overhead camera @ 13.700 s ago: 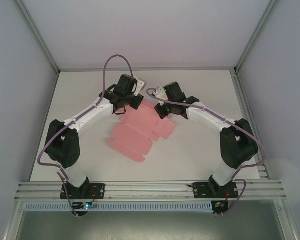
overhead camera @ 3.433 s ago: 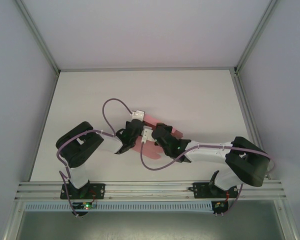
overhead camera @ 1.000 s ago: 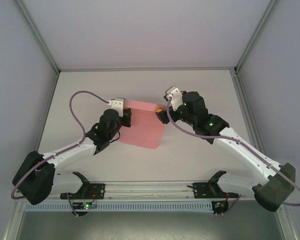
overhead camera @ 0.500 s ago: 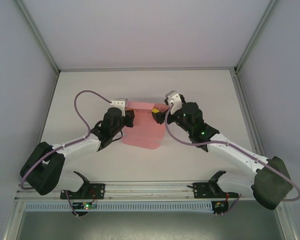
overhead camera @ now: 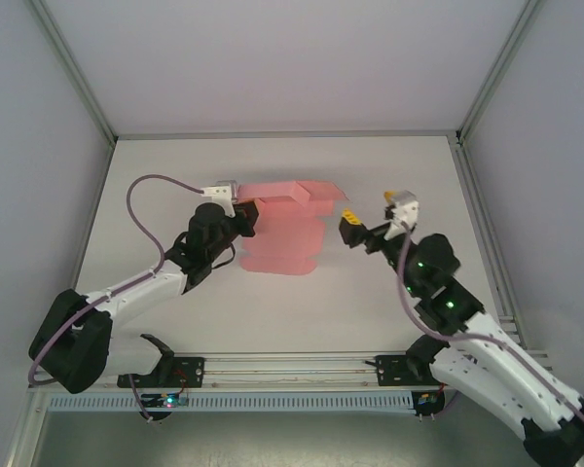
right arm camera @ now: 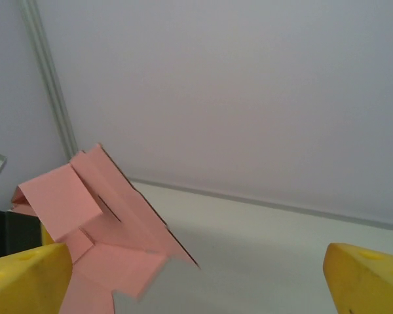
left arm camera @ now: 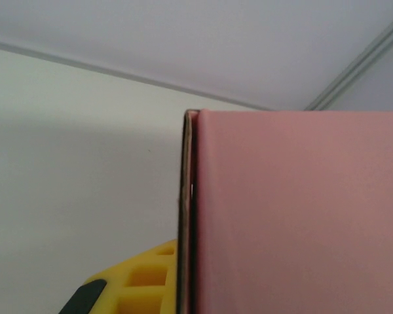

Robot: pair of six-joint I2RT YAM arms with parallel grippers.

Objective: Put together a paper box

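Note:
The pink paper box is a partly folded sheet held up above the table, with a flap sticking out at its upper right. My left gripper is shut on the sheet's left edge. In the left wrist view the pink card stands edge-on against one yellow finger, and the other finger is hidden behind it. My right gripper hangs open to the right of the sheet, apart from it. In the right wrist view its yellow fingers stand wide apart with nothing between them, and the folded sheet lies ahead to the left.
The white table is closed in by grey walls and aluminium posts. Bare table surface lies behind and to the right of the sheet. A purple cable loops over the left arm.
My right gripper has let go of the sheet's right side and pulled back to the right, opening wide. The left gripper still holds the sheet, whose upper right flap has swung out.

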